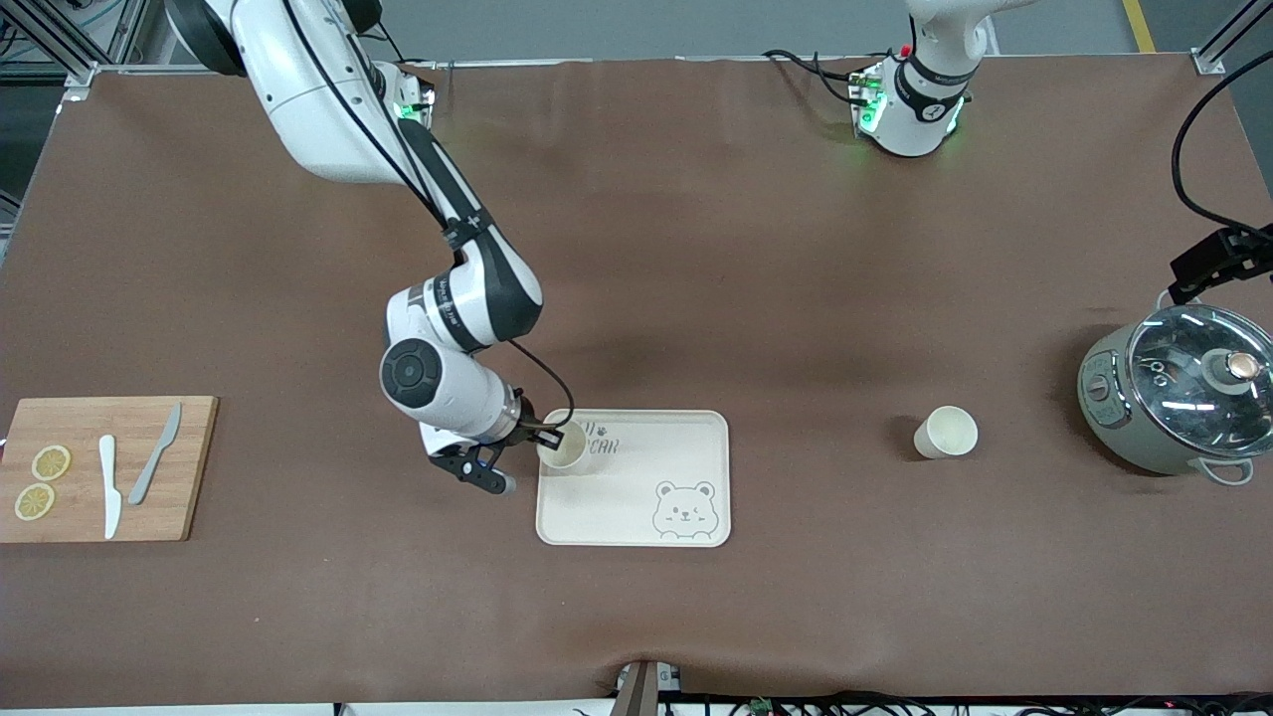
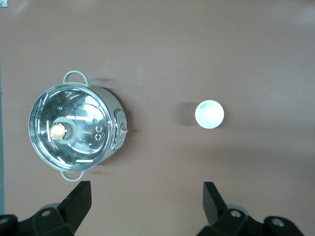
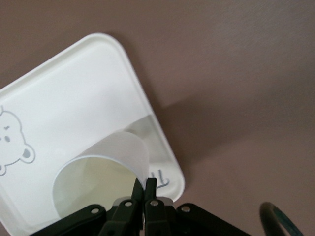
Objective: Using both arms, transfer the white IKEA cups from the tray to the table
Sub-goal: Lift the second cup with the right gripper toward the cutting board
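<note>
One white cup [image 1: 564, 447] is over the corner of the bear-printed tray [image 1: 686, 443] toward the right arm's end. My right gripper [image 1: 542, 438] is shut on its rim, one finger inside and one outside; in the right wrist view the cup [image 3: 106, 169] is pinched at the gripper [image 3: 144, 187] above the tray [image 3: 74, 98]. I cannot tell whether the cup touches the tray. The second white cup [image 1: 946, 433] stands on the table between the tray and the pot, and shows in the left wrist view [image 2: 209, 114]. My left gripper [image 2: 146, 196] is open, high above the table, partly in the front view at its right edge.
A steel pot with a glass lid [image 1: 1179, 388] stands at the left arm's end of the table, also in the left wrist view [image 2: 74, 129]. A wooden cutting board [image 1: 194, 467] with two knives and lemon slices lies at the right arm's end.
</note>
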